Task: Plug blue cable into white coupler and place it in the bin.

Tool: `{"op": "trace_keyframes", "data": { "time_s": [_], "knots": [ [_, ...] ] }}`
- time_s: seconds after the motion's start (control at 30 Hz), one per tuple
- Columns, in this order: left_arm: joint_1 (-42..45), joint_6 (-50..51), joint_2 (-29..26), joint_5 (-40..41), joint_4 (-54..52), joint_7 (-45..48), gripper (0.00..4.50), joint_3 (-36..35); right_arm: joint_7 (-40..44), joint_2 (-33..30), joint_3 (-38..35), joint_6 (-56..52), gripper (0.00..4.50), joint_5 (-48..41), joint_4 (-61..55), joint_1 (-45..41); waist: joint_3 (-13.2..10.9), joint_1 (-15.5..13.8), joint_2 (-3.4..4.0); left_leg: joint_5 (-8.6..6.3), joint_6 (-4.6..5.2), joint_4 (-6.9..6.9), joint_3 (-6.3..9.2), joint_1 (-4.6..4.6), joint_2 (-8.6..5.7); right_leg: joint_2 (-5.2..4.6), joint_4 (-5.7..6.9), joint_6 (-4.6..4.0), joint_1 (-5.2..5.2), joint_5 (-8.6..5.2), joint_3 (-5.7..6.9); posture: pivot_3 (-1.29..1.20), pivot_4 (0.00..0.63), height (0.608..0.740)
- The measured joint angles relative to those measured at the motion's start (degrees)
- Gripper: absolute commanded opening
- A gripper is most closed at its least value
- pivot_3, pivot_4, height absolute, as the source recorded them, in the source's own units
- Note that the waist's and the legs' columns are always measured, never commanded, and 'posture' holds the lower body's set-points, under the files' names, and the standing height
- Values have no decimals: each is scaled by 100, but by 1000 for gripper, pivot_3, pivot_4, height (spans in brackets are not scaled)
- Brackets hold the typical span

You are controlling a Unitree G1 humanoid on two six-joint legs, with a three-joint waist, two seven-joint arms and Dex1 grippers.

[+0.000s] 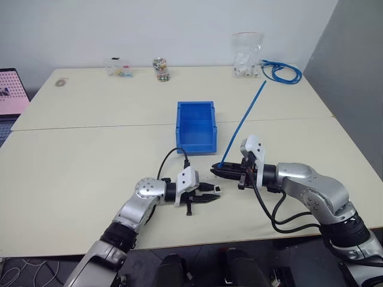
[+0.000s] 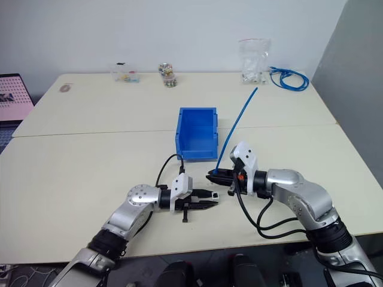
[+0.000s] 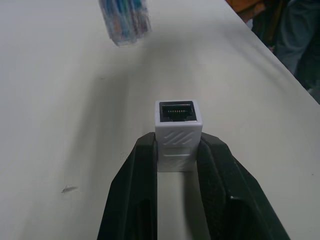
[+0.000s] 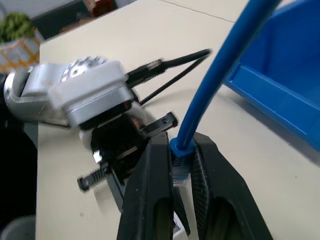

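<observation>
While the two arms meet over the near edge of the surface, each holds one half of the joint to be made. The left gripper (image 1: 210,196) has its jaws clamped on the sides of the white coupler (image 3: 178,135), leaving the dark socket end clear and facing outward toward the other arm, so a plug can go straight in. The right gripper (image 1: 220,171) has its jaws pinched on the blue cable (image 1: 244,122) right at its plug end, with the clear plug (image 4: 180,175) sitting between the black fingers (image 4: 147,200); gripping so close to the tip likely keeps the plug stiff for pushing. The rest of the cable rises free from the jaws, slanting up and back toward the far right corner of the surface. In the left wrist view the plug tip (image 3: 125,22) hangs beyond the socket and off to one side, so the two parts are near but apart and not yet lined up; nothing is plugged in.

The bin (image 1: 195,127) sits open and empty near the middle of the surface, just behind the two grippers, close enough for the joined pair to be dropped in afterward.
</observation>
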State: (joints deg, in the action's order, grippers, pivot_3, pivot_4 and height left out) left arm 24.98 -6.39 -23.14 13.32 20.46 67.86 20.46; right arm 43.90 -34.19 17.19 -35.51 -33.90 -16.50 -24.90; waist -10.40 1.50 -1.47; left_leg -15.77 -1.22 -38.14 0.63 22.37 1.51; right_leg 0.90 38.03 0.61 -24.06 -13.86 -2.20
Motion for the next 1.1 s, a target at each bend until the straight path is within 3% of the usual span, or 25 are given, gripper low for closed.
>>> {"op": "trace_keyframes", "data": {
  "time_s": [0.37,1.1],
  "knots": [
    [167,-161,27,-43,316,409,769,-107,740,-28,275,754,193,965,281,303,0,5,0,0,0,1,9,-5,1,2,3,1,0,1,-1,0,150,740],
    [73,-147,9,-90,281,386,769,-191,1279,259,353,1270,193,1555,711,148,20,31,-1,-1,1,9,13,-54,1,6,5,-3,30,-2,-5,0,150,740]
  ]
}}
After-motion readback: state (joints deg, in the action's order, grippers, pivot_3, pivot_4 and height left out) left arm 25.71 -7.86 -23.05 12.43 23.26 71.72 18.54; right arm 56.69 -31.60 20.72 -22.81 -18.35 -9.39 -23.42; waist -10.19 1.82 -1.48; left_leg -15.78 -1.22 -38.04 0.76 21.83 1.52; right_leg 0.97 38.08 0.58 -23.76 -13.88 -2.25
